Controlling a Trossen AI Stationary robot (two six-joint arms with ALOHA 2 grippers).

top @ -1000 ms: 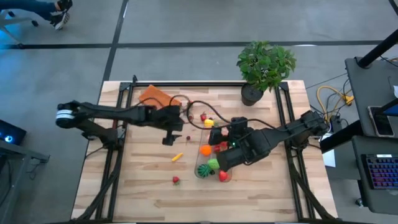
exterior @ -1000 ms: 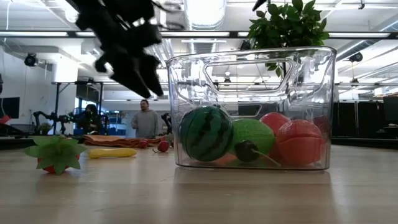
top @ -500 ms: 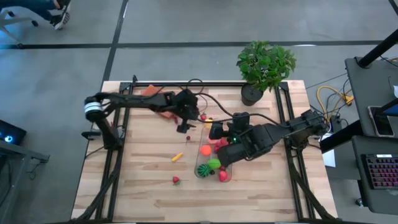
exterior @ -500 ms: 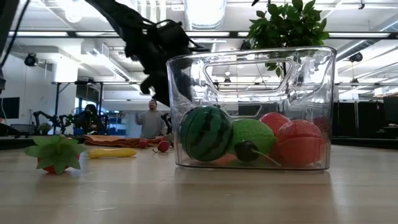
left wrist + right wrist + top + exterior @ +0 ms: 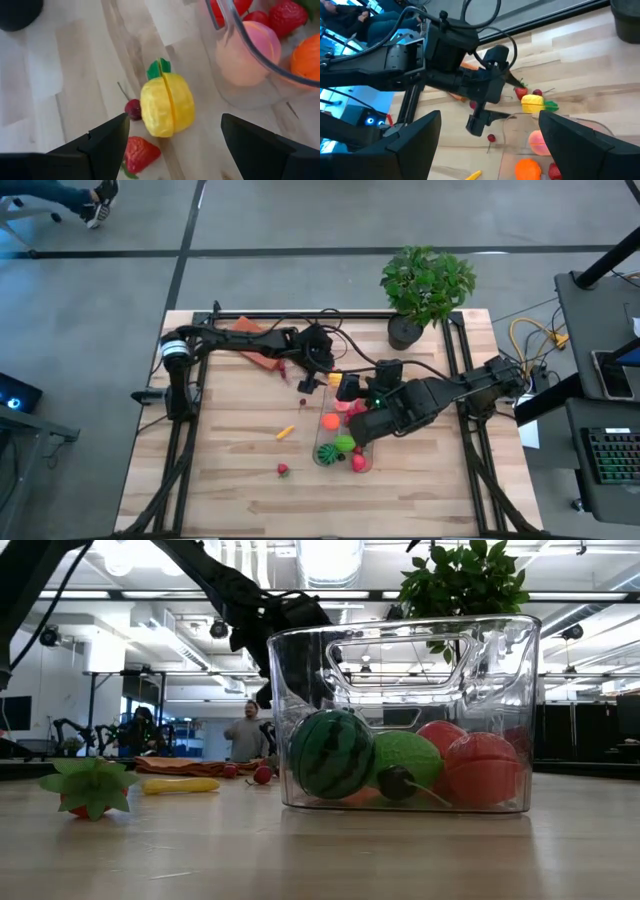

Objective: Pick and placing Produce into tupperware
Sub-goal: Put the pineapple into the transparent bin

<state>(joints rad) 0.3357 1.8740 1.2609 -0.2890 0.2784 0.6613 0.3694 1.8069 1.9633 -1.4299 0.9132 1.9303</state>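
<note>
The clear tupperware (image 5: 340, 432) (image 5: 400, 715) stands mid-table, holding a watermelon (image 5: 332, 753), a green ball (image 5: 405, 760), red fruit (image 5: 480, 768) and an orange (image 5: 330, 421). Just beyond its far end a yellow fruit with a green leaf (image 5: 167, 104) (image 5: 335, 378) lies on the wood, with a cherry (image 5: 133, 109) and a strawberry (image 5: 140, 154) beside it. My left gripper (image 5: 175, 120) (image 5: 318, 380) hangs open above the yellow fruit, slanting down, one finger to each side, touching nothing. Over the tub's far end my right gripper (image 5: 490, 114) (image 5: 348, 392) is open and empty.
Loose produce lies left of the tub: an orange-yellow piece (image 5: 285, 432), a strawberry (image 5: 284, 470) (image 5: 92, 788) and a cherry (image 5: 303, 402). An orange-brown pad (image 5: 250, 335) and a cable lie far left. A potted plant (image 5: 425, 285) stands at the far right corner. A person (image 5: 245, 735) stands in the room beyond.
My left gripper has swung toward the table's right edge and a little down, from the open wood left of the tub to just above the yellow fruit at the tub's far end, staying open. The produce and tub have not moved.
</note>
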